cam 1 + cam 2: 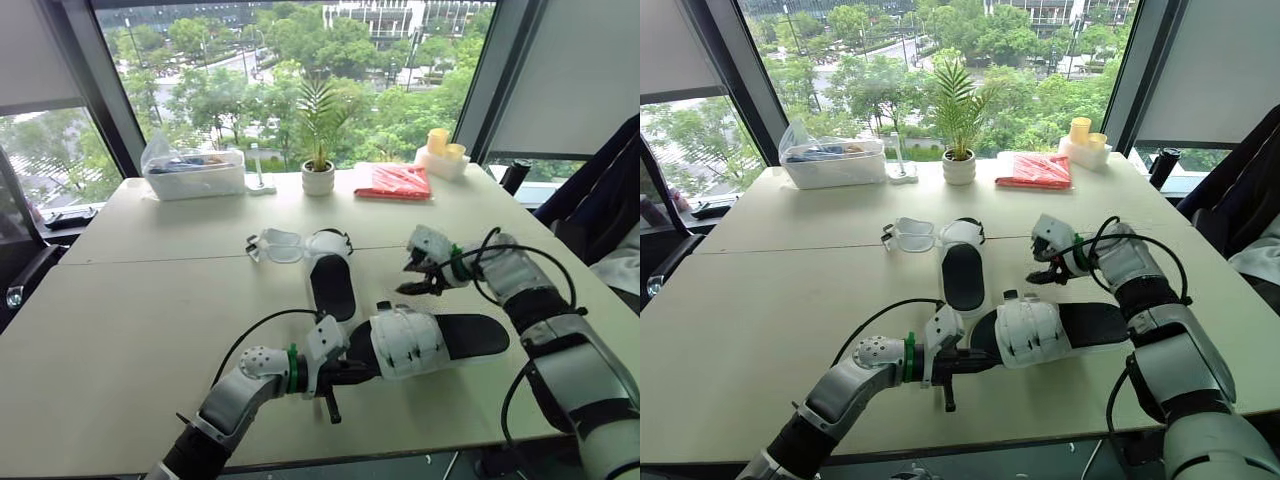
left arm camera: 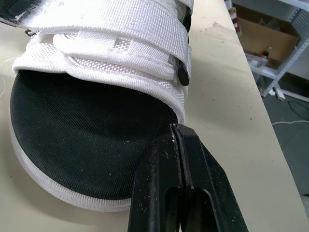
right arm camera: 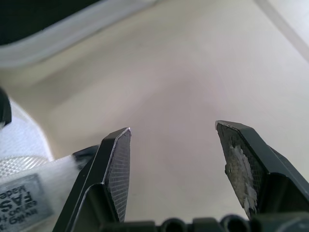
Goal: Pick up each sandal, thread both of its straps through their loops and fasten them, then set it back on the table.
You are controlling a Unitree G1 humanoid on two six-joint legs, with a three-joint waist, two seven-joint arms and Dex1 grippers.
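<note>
Blurred, unreadable print on the sandal label (image 3: pixel 24 200)

Right gripper (image 3: pixel 173 128): fingers spread apart above the table (image 3: pixel 203 58). Sandal (image 3: pixel 53 36) rim beyond the fingertips; labelled white strap (image 3: pixel 24 166) beside one finger.

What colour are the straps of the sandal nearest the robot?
The straps are white; left wrist view shows it best.

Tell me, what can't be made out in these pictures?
- Left wrist view: whether the left fingers touch the near sandal; their shut tips cover the contact spot.
- Left eye view: whether the straps of the far sandal are fastened; too small.
- Left eye view: what the plastic box holds; crumpled wrap hides it.
- Right wrist view: the print on the label; blurred, cut off by the edge.
</note>
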